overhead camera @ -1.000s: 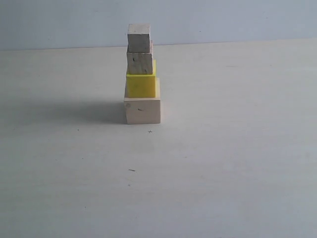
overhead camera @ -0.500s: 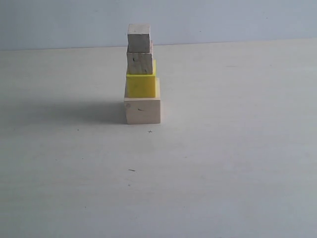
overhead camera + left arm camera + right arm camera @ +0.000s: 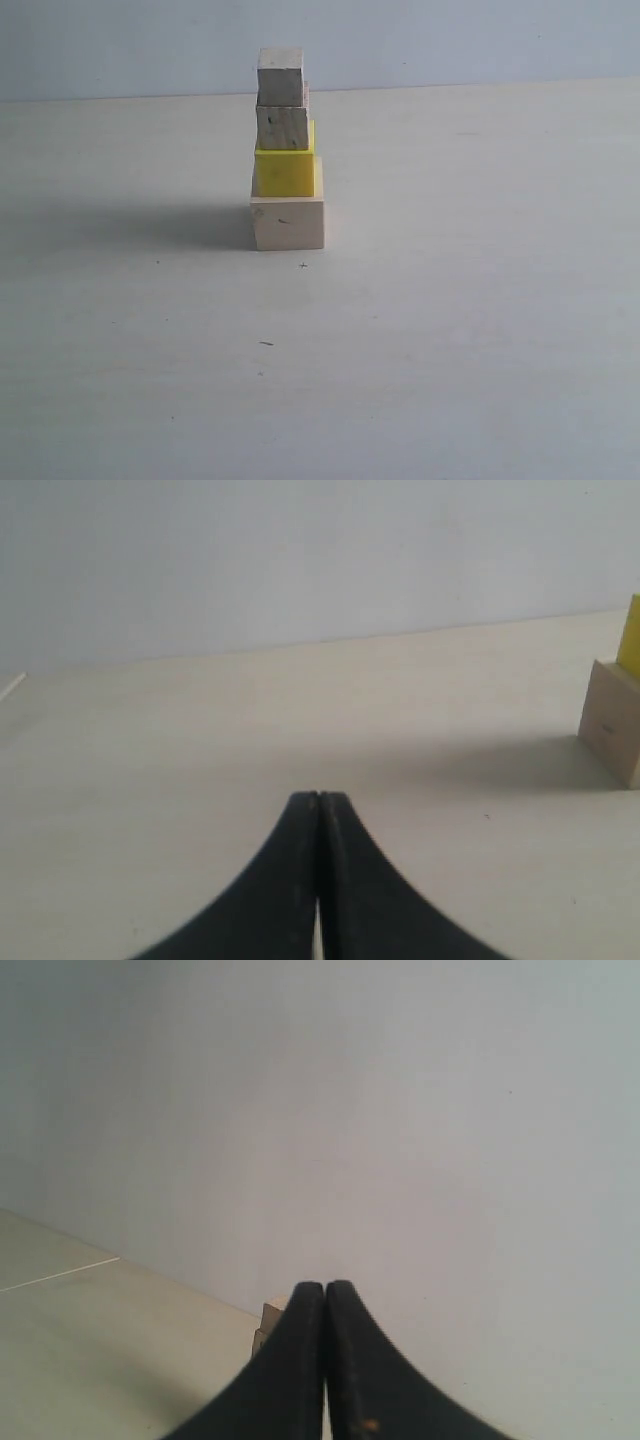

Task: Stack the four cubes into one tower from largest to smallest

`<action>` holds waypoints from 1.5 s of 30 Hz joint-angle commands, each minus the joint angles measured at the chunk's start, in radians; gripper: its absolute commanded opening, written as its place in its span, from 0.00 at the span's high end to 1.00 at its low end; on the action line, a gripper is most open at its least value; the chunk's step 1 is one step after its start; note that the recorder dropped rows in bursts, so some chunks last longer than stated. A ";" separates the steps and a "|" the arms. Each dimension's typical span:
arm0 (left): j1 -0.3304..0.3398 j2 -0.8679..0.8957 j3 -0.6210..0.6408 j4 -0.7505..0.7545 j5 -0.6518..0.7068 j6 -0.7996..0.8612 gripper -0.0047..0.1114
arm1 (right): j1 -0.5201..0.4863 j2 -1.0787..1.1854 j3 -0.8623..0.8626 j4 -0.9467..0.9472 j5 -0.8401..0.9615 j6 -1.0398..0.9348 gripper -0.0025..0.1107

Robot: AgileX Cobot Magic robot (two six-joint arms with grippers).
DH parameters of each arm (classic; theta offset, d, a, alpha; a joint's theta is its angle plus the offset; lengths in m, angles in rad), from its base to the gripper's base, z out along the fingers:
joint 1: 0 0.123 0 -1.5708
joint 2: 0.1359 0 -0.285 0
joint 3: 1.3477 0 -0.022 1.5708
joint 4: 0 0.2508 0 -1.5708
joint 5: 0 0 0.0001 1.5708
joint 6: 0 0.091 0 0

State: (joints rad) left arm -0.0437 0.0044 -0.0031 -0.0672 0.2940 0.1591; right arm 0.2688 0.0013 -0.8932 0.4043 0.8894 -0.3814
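The tower stands in the exterior view: the largest pale cube (image 3: 288,223) on the table, the yellow cube (image 3: 286,172) on it, the grainy wood cube (image 3: 282,127) above that, and the smallest pale cube (image 3: 280,77) on top. Neither arm shows in that view. The left gripper (image 3: 318,798) is shut and empty, well away from the tower; its view catches only the largest cube (image 3: 612,720) and a sliver of the yellow cube (image 3: 633,632) at the picture's edge. The right gripper (image 3: 325,1286) is shut and empty; a bit of the tower (image 3: 267,1323) peeks from behind its fingers.
The pale table (image 3: 450,330) spreads wide all round the tower. A plain grey wall (image 3: 450,40) backs it. The tower casts a shadow (image 3: 150,225) to the left.
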 commanded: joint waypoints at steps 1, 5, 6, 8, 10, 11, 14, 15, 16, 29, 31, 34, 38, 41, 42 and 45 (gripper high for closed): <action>-0.007 -0.004 0.003 0.020 0.063 -0.068 0.96 | -0.001 -0.001 -0.002 0.007 -0.001 -0.011 0.98; -0.007 -0.004 0.003 0.020 0.063 -0.068 0.96 | -0.001 -0.001 -0.002 0.007 -0.001 -0.011 0.98; -0.007 -0.004 0.003 0.020 0.063 -0.068 0.96 | -0.001 -0.001 -0.002 0.007 -0.001 -0.011 0.98; -0.007 -0.004 0.003 0.020 0.065 -0.063 0.96 | -0.001 -0.001 -0.002 0.007 -0.001 -0.011 0.98; -0.007 -0.004 0.003 0.020 0.065 -0.063 0.96 | -0.001 -0.001 -0.002 0.007 -0.001 -0.011 0.98; -0.007 -0.004 0.003 0.020 0.065 -0.063 0.96 | -0.001 -0.001 -0.002 0.007 -0.001 -0.011 0.98; -0.007 -0.004 0.003 0.020 0.065 -0.063 0.96 | -0.001 -0.001 -0.002 0.007 -0.001 -0.011 0.98; -0.007 -0.004 0.003 0.020 0.065 -0.063 0.96 | -0.001 -0.001 -0.002 0.007 -0.001 -0.011 0.98; -0.007 -0.004 0.003 0.020 0.065 -0.063 0.96 | -0.001 -0.001 -0.002 0.007 -0.001 -0.011 0.98; -0.007 -0.004 0.003 0.020 0.065 -0.063 0.96 | -0.001 -0.001 -0.002 0.007 -0.001 -0.011 0.98; -0.007 -0.004 0.003 0.020 0.065 -0.063 0.96 | -0.001 -0.001 -0.002 0.007 -0.001 -0.011 0.98; -0.007 -0.004 0.003 0.020 0.065 -0.063 0.96 | -0.001 -0.001 -0.002 -0.003 -0.005 -0.017 0.98; -0.007 -0.004 0.003 0.020 0.065 -0.063 0.96 | -0.001 -0.001 -0.002 -0.008 -0.018 -0.019 0.98; -0.007 -0.004 0.003 0.020 0.065 -0.063 0.96 | -0.047 -0.001 -0.002 -0.022 -0.020 -0.015 0.98; -0.007 -0.004 0.003 0.020 0.065 -0.063 0.96 | -0.067 -0.001 -0.002 -0.031 -0.020 -0.015 0.98; -0.007 -0.004 0.003 0.020 0.065 -0.063 0.96 | -0.139 -0.001 0.000 -0.077 -0.023 -0.008 0.98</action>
State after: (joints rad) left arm -0.0437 0.0044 0.0004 -0.0487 0.3661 0.1001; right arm 0.1870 0.0013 -0.8932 0.3695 0.8826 -0.3893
